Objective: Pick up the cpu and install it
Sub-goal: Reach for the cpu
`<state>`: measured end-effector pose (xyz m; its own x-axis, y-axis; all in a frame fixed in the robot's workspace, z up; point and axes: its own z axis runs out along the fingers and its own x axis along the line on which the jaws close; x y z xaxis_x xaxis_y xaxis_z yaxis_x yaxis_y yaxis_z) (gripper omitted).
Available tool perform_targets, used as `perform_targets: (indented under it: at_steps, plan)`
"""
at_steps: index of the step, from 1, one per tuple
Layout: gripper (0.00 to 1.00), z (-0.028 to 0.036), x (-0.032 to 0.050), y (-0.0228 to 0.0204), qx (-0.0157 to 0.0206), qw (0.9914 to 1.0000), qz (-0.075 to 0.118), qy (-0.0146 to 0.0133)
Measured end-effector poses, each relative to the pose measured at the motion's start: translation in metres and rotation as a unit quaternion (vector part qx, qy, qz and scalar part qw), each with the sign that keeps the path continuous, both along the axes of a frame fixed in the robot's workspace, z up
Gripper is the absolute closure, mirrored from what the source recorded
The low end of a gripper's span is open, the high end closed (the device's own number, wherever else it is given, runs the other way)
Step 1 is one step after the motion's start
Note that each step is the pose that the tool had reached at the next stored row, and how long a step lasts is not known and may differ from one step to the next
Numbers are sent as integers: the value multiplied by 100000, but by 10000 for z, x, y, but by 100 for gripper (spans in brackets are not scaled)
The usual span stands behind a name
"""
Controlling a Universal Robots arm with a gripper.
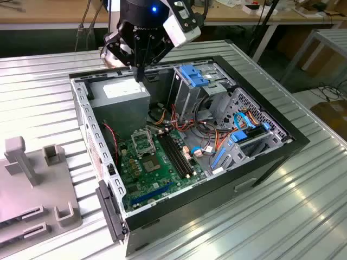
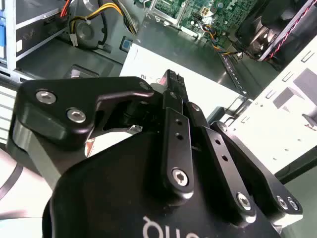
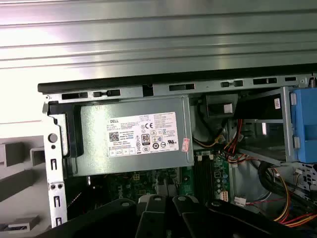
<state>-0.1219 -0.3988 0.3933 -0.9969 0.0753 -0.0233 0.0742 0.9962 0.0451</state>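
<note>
Pincer: gripper (image 1: 140,77) is narrow, its fingertips drawn together, and hangs just above the grey power supply (image 1: 126,93); both wrist views show that box's white label below it.
Cpu: the cpu (image 1: 153,164) is a small grey square lying flat on the green motherboard (image 1: 162,183), well apart from the gripper.
Socket frame: the socket frame (image 1: 142,142) is hollow silver, between power supply and cpu, and just beside the black memory slots (image 1: 177,155).
Case: the case (image 1: 217,201) lies open on the ribbed metal table (image 1: 303,216).
</note>
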Motion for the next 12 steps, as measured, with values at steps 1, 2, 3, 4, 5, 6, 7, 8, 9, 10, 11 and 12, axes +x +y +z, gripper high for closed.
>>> perform_targets:
  at_steps: [1,2,3,4,5,6,7,8,9,10,11,12]
  plan:
    - [90,0,0,0,3,100000,-1,-4]
    - [90,0,0,0,0,100000,-1,-1]
    - [90,0,0,0,3,100000,0,-2]
    - [90,0,0,0,3,100000,1,-1]
    - [90,0,0,0,2,100000,-1,-2]
    - [90,0,-7,0,-3,100000,-1,-1]
    - [90,0,-10,0,3,100000,-1,-4]
    - [90,0,-15,0,1,100000,-2,-1]
    - [90,0,-23,0,-1,100000,-2,0]
    - [90,0,-27,0,1,100000,-1,-1]
    - [90,0,-31,0,-3,100000,-1,-1]
    - [90,0,-36,0,1,100000,-1,0]
